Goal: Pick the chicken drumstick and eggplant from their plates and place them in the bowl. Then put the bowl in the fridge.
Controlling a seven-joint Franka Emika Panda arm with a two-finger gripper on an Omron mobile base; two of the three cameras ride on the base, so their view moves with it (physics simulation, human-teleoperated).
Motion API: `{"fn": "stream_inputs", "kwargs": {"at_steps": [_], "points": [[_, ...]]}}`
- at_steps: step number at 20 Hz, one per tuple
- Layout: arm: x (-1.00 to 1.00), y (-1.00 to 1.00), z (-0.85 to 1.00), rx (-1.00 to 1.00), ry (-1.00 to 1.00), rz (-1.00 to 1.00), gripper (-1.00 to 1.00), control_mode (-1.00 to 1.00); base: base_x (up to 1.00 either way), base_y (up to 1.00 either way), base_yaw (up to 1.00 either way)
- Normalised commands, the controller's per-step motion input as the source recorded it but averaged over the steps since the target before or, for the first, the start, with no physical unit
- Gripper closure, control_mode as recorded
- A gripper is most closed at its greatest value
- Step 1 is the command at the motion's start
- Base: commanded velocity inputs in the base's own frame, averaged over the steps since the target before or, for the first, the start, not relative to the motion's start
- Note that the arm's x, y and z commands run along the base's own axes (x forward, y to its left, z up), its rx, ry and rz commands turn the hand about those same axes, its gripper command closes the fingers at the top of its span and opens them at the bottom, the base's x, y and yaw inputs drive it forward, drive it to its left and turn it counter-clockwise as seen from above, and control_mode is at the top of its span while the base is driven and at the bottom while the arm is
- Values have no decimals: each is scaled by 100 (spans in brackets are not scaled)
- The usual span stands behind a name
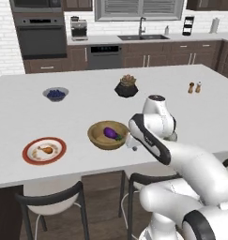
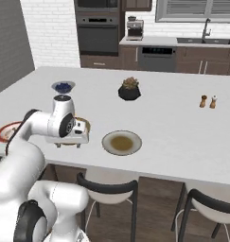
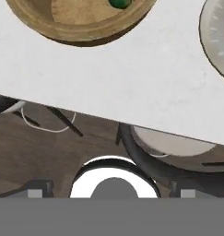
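Eggplant [image 1: 110, 133]: in bowl [image 1: 97, 139], just beyond gripper [image 1: 133, 146]. 1 of 2 done. Gripper: fully open, empty. Drumstick [image 1: 46, 150]: on red-rim plate [image 1: 31, 158], well off past bowl. Fridge step left.

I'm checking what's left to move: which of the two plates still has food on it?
The white plate with the red-orange rim, left of the wooden bowl, carries the chicken drumstick. The grey-green plate is bare; the eggplant lies in the bowl.

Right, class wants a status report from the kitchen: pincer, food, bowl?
Pincer open, empty, beside bowl. Eggplant in bowl. Drumstick on red-rimmed plate. Nothing in the way.
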Motion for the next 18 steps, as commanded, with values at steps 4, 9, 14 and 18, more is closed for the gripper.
{"fn": "stream_inputs", "kwargs": {"at_steps": [4,9,14,18], "points": [[0,0,0,0,0,0,-100,100,-76,41,-19],[0,0,0,0,0,0,-100,100,-26,100,-20],[0,0,0,0,0,0,-100,100,46,100,-14],[0,0,0,0,0,0,-100,100,99,37,-1]]}}
